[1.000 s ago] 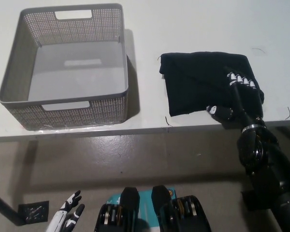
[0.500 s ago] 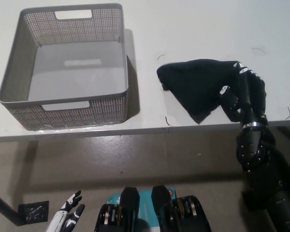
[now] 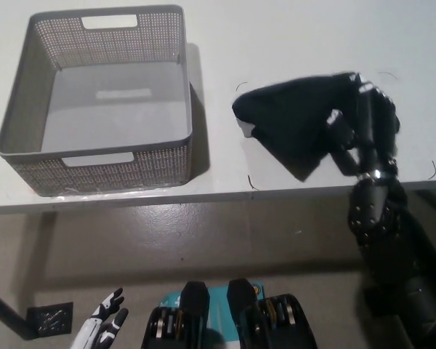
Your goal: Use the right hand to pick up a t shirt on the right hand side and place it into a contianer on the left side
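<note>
T-shirt work, read from nine o'clock across: my white left hand (image 3: 102, 323) rests low at about seven o'clock, fingers apart, holding nothing. At ten o'clock the grey basket (image 3: 29, 171) stands on the table (image 3: 291, 36), and I see nothing inside it. At two to three o'clock the black t-shirt (image 3: 287, 120) hangs bunched, part lifted, its long axis running nine-to-three. My right hand (image 3: 363, 120) has its fingers clamped on the shirt's three o'clock end. The basket lies towards nine o'clock, well apart.

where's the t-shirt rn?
Head view, right side: the black t-shirt is bunched in the right robot hand above the white table, right of the grey basket.
</note>
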Controlling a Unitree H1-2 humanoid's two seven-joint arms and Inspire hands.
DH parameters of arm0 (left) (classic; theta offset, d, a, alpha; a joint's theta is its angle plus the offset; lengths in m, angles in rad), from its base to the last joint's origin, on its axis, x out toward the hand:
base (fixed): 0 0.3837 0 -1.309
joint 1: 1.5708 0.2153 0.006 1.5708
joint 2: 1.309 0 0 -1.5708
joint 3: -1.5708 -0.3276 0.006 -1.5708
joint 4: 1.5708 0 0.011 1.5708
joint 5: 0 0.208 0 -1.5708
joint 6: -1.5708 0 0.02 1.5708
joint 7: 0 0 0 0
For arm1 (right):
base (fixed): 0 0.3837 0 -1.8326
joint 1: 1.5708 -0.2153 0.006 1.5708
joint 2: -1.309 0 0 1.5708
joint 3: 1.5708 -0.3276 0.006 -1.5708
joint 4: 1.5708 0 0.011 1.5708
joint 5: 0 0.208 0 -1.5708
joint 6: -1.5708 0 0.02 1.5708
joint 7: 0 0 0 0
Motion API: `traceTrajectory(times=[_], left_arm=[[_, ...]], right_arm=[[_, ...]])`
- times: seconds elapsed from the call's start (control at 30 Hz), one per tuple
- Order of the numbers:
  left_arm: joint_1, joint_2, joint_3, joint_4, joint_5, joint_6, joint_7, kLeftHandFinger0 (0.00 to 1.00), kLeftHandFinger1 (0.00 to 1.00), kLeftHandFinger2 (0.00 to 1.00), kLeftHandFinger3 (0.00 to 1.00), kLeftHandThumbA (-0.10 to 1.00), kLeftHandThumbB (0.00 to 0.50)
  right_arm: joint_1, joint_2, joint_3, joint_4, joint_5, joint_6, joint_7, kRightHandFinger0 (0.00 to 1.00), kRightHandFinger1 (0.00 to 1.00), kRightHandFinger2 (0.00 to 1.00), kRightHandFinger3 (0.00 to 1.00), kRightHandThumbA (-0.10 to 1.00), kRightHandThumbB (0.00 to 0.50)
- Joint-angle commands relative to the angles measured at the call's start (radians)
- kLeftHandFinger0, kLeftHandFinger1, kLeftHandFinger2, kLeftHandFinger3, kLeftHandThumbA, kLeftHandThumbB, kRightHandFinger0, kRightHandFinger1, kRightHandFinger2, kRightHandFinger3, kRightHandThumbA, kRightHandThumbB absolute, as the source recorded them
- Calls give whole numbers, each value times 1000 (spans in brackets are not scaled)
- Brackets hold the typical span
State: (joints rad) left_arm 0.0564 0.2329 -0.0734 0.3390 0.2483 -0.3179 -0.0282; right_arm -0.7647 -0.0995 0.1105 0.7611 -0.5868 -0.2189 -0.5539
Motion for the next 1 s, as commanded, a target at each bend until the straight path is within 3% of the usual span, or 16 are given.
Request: traceTrajectory(times=[0.0, 0.1, 0.13, 0.27, 0.37, 0.47, 0.5, 0.53, 0.6, 0.67, 0.8, 0.9, 0.97], left_arm=[[0, 17, 2, -13, -8, -25, 0, 858, 965, 1000, 1000, 1000, 480], [-5, 17, 4, -15, -7, -25, 1, 857, 961, 1000, 1000, 1000, 476], [-6, 18, 4, -13, -10, -26, -2, 861, 966, 1000, 1000, 1000, 485], [4, 20, -1, -31, -2, -3, -9, 878, 983, 1000, 1000, 1000, 494], [2, 21, -3, -24, 5, -14, -4, 857, 971, 1000, 1000, 1000, 494], [-3, 19, -4, -19, 1, -23, -5, 863, 977, 1000, 1000, 1000, 500], [-3, 20, -6, -19, 8, -30, -1, 839, 960, 1000, 1000, 1000, 496], [-2, 22, -8, -23, 16, -33, 1, 834, 956, 1000, 1000, 1000, 468], [-5, 20, -10, -27, 32, -23, 10, 817, 943, 1000, 1000, 1000, 459], [0, 15, -11, -44, 39, 3, 11, 790, 924, 1000, 1000, 1000, 489], [-2, 11, -24, -60, 54, 18, 5, 800, 928, 1000, 1000, 1000, 496], [-5, 9, -31, -72, 42, 29, -8, 830, 946, 1000, 1000, 1000, 448], [-16, 7, -40, -47, 41, 3, -5, 831, 935, 1000, 1000, 1000, 452]], right_arm=[[-146, 20, -8, -77, 22, -52, -58, 652, 568, 602, 616, -100, 244], [-181, 25, -6, -76, 14, -59, -71, 654, 550, 604, 634, -100, 250], [-213, 34, -7, -75, 21, -54, -60, 573, 521, 590, 626, -100, 245], [-273, 55, -2, -72, 24, -38, -46, 449, 480, 588, 614, -100, 254], [-300, 60, 13, -62, 9, -60, -55, 458, 470, 578, 595, -100, 254], [-327, 67, 28, -48, -11, -50, -71, 566, 465, 532, 578, -100, 261], [-353, 76, 39, -29, -19, -54, -79, 490, 420, 482, 568, -100, 279], [-368, 85, 44, -21, -21, -46, -82, 476, 429, 493, 562, -100, 288], [-387, 103, 50, -12, -8, -51, -73, 481, 468, 530, 567, -100, 279], [-411, 139, 63, 0, 2, -43, -53, 535, 493, 560, 578, -100, 257], [-444, 169, 80, 41, 0, -42, -51, 564, 474, 546, 594, -100, 267], [-490, 203, 95, 104, 3, -46, -52, 509, 445, 548, 600, -100, 260], [-518, 229, 98, 152, 15, -62, -57, 499, 457, 580, 609, -100, 258]])
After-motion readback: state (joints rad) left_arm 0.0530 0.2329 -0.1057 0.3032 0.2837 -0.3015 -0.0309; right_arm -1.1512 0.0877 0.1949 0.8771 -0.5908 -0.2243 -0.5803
